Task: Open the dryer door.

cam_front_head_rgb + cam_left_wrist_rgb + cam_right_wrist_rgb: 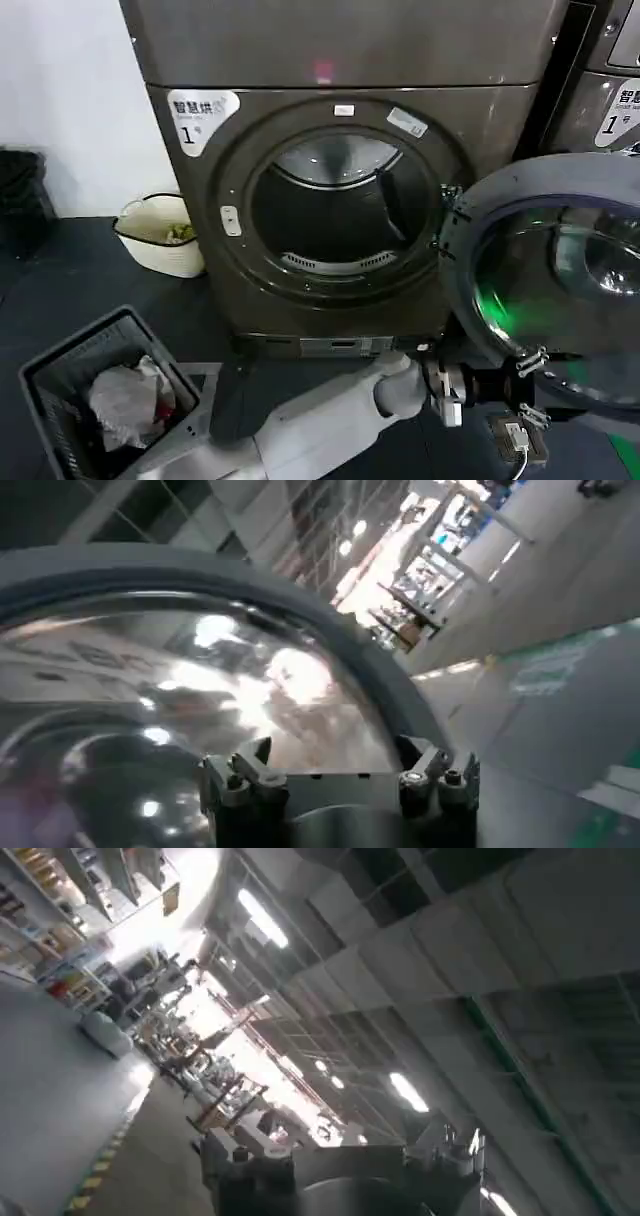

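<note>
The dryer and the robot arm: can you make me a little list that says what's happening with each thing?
dryer: big bronze-grey machine, label with a "1" on its corner
dryer door: swung wide open to the robot's right, grey inner face and glass toward the camera
drum: open, looks empty
left end effector: at the door's lower rim, fingers spread
right end effector: pointing up at a ceiling
basket: on the floor, crumpled white thing inside
white tub: on the floor beside the dryer
</note>
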You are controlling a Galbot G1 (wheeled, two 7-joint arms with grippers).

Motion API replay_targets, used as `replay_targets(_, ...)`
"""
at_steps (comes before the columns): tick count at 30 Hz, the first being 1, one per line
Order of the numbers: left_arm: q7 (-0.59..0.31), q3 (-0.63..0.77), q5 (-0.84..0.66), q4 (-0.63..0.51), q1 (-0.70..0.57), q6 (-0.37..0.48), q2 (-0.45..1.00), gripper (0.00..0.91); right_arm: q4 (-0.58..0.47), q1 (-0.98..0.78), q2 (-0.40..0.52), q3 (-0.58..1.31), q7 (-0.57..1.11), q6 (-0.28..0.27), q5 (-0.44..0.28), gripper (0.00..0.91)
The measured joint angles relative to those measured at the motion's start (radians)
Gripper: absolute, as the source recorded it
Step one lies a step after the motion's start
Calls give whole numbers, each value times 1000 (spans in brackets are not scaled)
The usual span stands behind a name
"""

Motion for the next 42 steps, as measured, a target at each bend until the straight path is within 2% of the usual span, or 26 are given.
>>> replay_targets(4,11,-14,3,-2,7,-13,0,907,-2,-4,0,-9,0,19,0,907)
replay_targets(10,32,-48,-37,-60,2,9,0,907,-4,-4,0,-32,-2,22,-4,907)
replay_targets(21,36,-98,-85,-285,56,63,15,907,2,-4,0,-82,-7,23,-13,907)
replay_targets(33,47,-191,-119,-561,152,69,437,907,-4,13,0,-153,-10,34,-18,907)
replay_targets(42,47,-409,-153,-719,311,87,689,907,-14,36,-68,-215,-30,36,-25,907)
